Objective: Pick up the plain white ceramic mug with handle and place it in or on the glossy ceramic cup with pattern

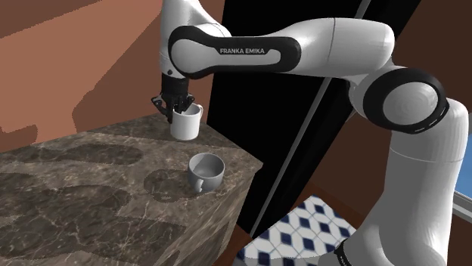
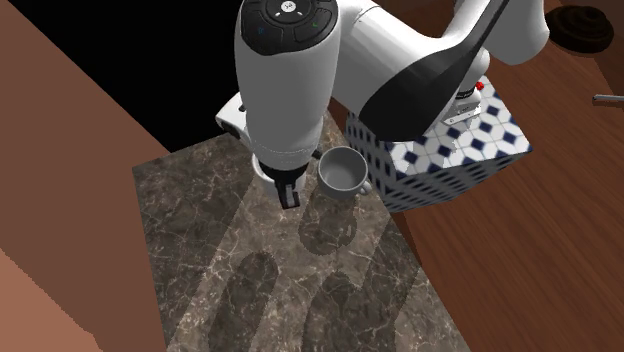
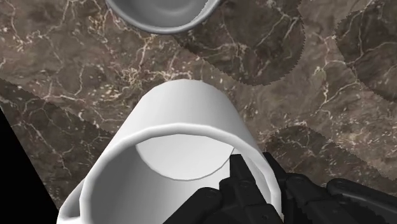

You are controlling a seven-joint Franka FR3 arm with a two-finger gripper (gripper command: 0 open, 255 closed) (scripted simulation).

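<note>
My gripper (image 1: 175,104) is shut on the rim of a plain white mug (image 1: 185,123) and holds it upright above the far part of the dark marble counter (image 1: 83,196). In the wrist view one finger is inside the mug (image 3: 184,118) and the other outside its wall, with the gripper (image 3: 257,168) clasping that wall. A second cup (image 1: 206,171), glossy pale grey with a small handle, stands open side up on the counter near its edge, apart from the held mug. The same cup (image 2: 342,170) sits apart from the black fingers (image 2: 288,190), and its rim (image 3: 159,14) lies beyond the mug.
The counter drops off close to the grey cup, at an edge (image 1: 249,170). Beyond it is a black area (image 1: 265,113). The blue-and-white patterned stand (image 2: 455,150) sits on a wooden floor (image 2: 540,250). A brown wall (image 1: 76,68) rises behind the counter.
</note>
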